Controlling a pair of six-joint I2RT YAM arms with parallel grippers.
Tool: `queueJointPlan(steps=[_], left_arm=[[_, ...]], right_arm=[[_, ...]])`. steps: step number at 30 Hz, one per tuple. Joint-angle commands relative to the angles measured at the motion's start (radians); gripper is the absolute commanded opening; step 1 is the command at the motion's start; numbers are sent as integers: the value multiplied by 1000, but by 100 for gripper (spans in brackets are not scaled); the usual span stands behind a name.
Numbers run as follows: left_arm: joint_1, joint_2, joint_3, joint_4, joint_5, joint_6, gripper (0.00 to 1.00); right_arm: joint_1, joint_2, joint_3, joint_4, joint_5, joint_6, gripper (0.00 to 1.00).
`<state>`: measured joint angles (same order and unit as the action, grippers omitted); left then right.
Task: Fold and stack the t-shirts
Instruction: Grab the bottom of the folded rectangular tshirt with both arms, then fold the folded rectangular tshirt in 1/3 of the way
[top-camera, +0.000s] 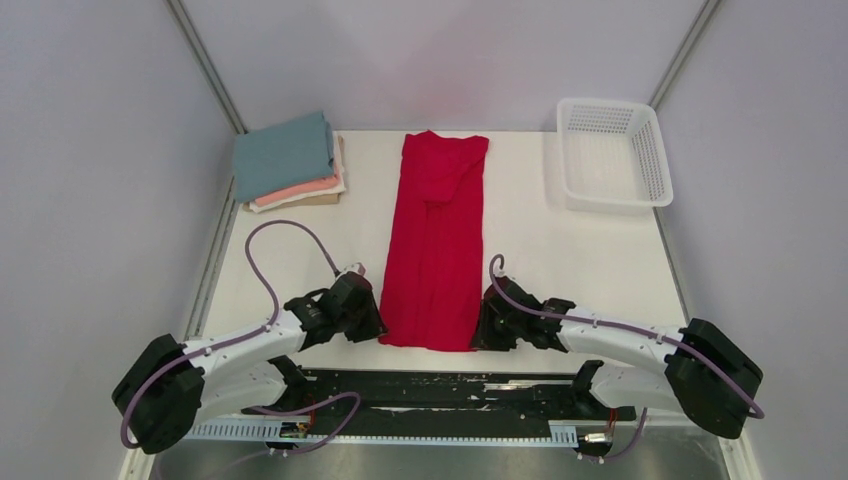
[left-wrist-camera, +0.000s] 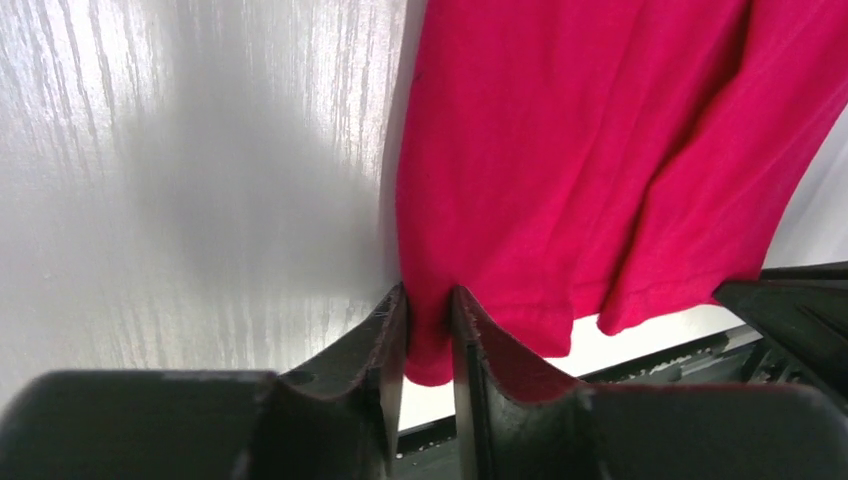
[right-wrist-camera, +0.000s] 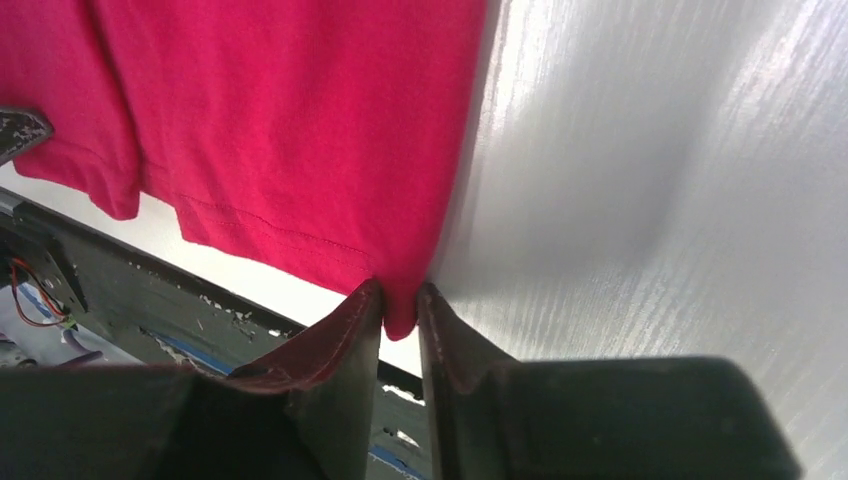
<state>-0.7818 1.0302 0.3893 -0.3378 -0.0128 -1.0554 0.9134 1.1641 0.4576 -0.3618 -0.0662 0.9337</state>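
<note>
The red t-shirt (top-camera: 437, 240) lies flat down the middle of the table (top-camera: 590, 250), folded into a long narrow strip, with its collar end far and its hem near the arms. Down at the near left corner of the hem, the left gripper (left-wrist-camera: 428, 300) is on it. The wrist view shows cloth tucked between the two fingers (left-wrist-camera: 385, 340), jaws drawn in and pinching that corner. The right gripper (right-wrist-camera: 400, 297) mirrors it at the near right corner, its fingers nipping the very tip of the hem. Far left sits the stack of folded shirts (top-camera: 290, 165), teal on top, pink and cream beneath. Far right is the white basket (top-camera: 612, 150), well apart from the red one.
</note>
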Motion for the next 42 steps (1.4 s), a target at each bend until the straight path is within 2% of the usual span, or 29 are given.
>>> queueJointPlan(steps=[1,3,4,10,15,22,25,31,37,42], left_arm=[[0,20,-26,-4,6,-10,18],[-1,0,-32,-24,26,-18,2],[-3,-12,-35,-33,29,-19,0],[-9,-206,-74,-13,85,30,0],[-8,-219,-51,87,132,77,0],[16,-63,145,110,59,152,0],[75,10,233,131,53,189,0],[207,218,395,178,46,252,0],[318,447,577,194,107,310,0],[351,587,704,179,147,364,0]], right_arm=[[5,-18,-58,62,21,56,17],[12,-46,-80,81,5,50,2],[19,-61,-87,84,-6,43,0],[104,-193,-138,65,-36,73,0],[100,-225,-69,63,55,8,0],[40,-169,60,60,228,-70,0],[-22,-148,135,64,304,-139,0],[-235,2,254,150,193,-272,0],[-370,171,380,254,139,-333,0],[-442,292,460,300,95,-368,0]])
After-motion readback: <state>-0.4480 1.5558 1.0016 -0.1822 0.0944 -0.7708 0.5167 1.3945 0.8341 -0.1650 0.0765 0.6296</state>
